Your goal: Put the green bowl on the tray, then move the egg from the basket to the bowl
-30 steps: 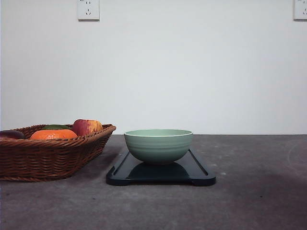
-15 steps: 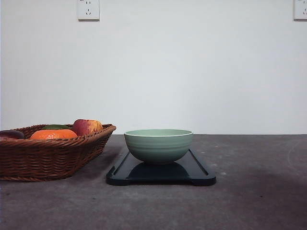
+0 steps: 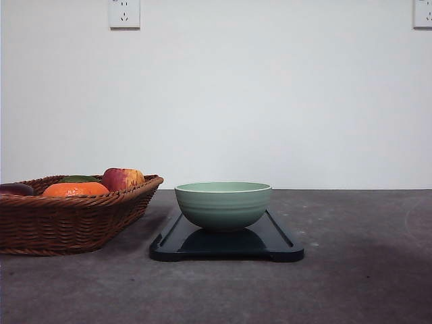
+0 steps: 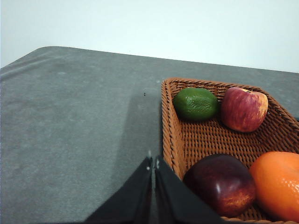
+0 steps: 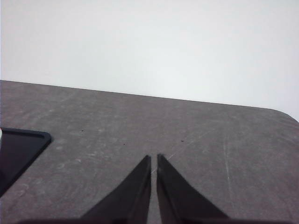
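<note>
The green bowl (image 3: 223, 204) sits upright on the tray (image 3: 277, 241), near the tray's middle, with bare black rim showing at 3 and 9 o'clock of it. The tray lies flat on the grey table (image 3: 351, 283), and at its 9 o'clock, close but apart, stands the basket (image 3: 67, 219). In the front view an orange fruit (image 3: 74, 190), an apple (image 3: 121, 179) and a green fruit (image 3: 77, 179) rise above the braided rim. In the left wrist view a dark red rounded thing (image 4: 219, 184) lies by the near wall of the basket; whether this is the egg I cannot tell.

The left gripper (image 4: 153, 163) hangs just outside the basket's rim, its two black fingers pressed together with nothing between them. The right gripper (image 5: 153, 161) is likewise closed and empty, over bare table, with a corner of the tray at its 9 o'clock. Open table stretches at 3 o'clock of the tray and in front of it. Behind, a plain white wall carries two sockets (image 3: 124, 13) high up.
</note>
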Controlling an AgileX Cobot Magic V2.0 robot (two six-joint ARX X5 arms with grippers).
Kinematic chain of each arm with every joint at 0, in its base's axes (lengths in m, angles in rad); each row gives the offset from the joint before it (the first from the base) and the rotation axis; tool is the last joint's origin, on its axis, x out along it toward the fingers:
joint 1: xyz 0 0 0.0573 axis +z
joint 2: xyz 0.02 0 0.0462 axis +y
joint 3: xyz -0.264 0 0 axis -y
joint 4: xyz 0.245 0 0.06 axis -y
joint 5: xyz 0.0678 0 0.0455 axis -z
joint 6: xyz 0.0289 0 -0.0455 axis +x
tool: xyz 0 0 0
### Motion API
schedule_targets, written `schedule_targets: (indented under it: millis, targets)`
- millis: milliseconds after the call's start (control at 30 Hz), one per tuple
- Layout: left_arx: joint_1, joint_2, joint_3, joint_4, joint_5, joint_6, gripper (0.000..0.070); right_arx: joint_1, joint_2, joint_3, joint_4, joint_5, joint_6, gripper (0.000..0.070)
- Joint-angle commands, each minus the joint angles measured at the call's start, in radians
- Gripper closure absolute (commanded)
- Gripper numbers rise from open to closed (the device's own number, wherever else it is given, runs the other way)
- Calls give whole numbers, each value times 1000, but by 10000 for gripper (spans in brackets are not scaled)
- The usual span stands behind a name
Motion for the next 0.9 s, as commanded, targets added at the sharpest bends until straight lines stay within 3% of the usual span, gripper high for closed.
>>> schedule_targets:
  millis: [0,867]
  targets:
    - [0,-2,-19,11,4,6,700,0,1,-4,10,0,0,686]
    - [0,-2,-19,11,4,6,700,0,1,-4,10,0,0,685]
